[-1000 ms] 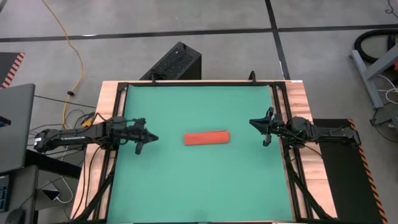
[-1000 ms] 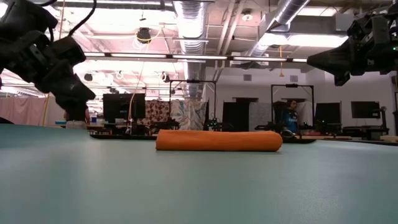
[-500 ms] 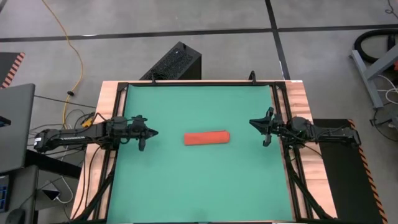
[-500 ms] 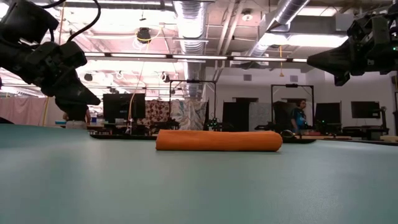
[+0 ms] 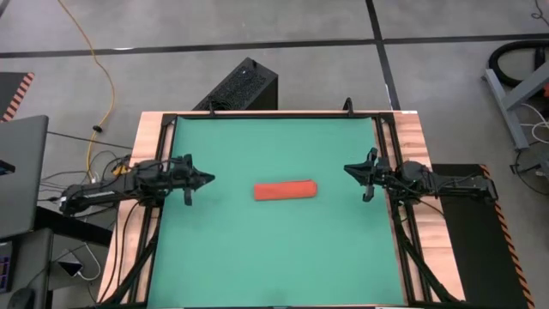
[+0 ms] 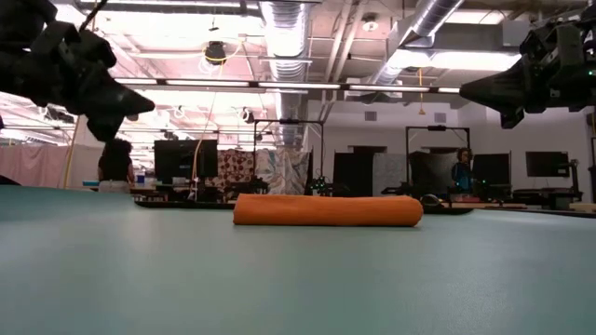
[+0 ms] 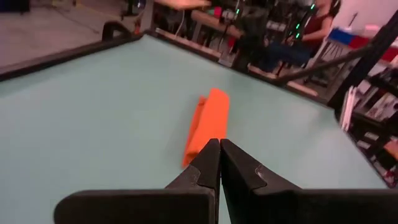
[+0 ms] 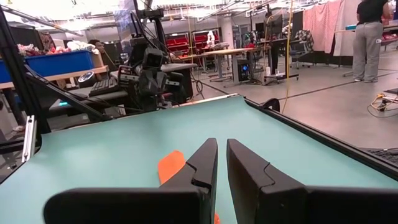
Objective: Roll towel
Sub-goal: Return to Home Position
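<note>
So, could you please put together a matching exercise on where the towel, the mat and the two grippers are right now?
Things:
1. towel
2. left gripper
3. right gripper
4. green mat

Places:
A. raised near the mat's right edge
B. lying rolled at the mat's middle
C. spread flat beneath the other three
D. raised near the mat's left edge

Pairs: 1-B, 2-D, 3-A, 4-C.

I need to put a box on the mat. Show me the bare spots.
The green mat is bare across its whole far strip and whole near strip, either side of the towel. Tightest is the middle line: left gripper, towel, right gripper, with short gaps between.
</note>
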